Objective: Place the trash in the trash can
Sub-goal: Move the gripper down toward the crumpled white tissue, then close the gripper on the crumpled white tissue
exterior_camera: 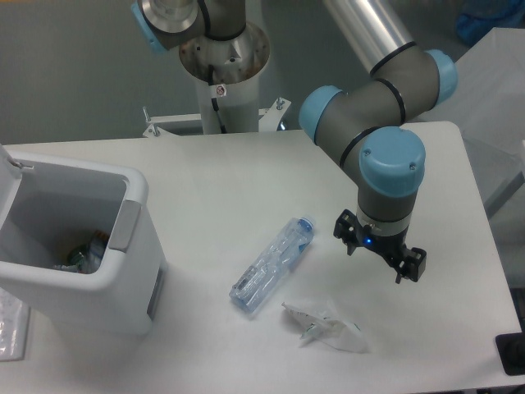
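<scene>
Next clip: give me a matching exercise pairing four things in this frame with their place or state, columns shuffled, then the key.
Things:
1. water bottle
2. plastic wrapper
3. trash can
4. hand

Places or states:
A. open-topped, at the table's left, items inside
B. empty, raised above the table, right of the bottle's cap
C. flattened, lying diagonally mid-table, blue cap
D. crumpled, nearest the front edge

Pairs: 1-C, 2-D, 3-A, 4-B
</scene>
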`<action>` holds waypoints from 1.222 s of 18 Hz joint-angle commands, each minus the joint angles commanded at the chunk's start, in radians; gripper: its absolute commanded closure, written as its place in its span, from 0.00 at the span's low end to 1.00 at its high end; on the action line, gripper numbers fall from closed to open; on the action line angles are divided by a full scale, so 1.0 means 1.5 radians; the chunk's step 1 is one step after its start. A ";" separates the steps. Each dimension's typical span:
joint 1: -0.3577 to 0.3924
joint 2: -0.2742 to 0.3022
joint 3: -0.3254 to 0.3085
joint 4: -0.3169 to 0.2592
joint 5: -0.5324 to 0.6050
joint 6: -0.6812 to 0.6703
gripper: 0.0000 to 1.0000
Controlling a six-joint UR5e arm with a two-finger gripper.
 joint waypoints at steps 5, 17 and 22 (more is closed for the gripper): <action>-0.011 -0.003 -0.059 0.097 -0.004 -0.063 0.00; -0.060 -0.079 -0.056 0.202 0.002 -0.082 0.00; -0.078 -0.107 -0.065 0.261 0.032 -0.033 0.00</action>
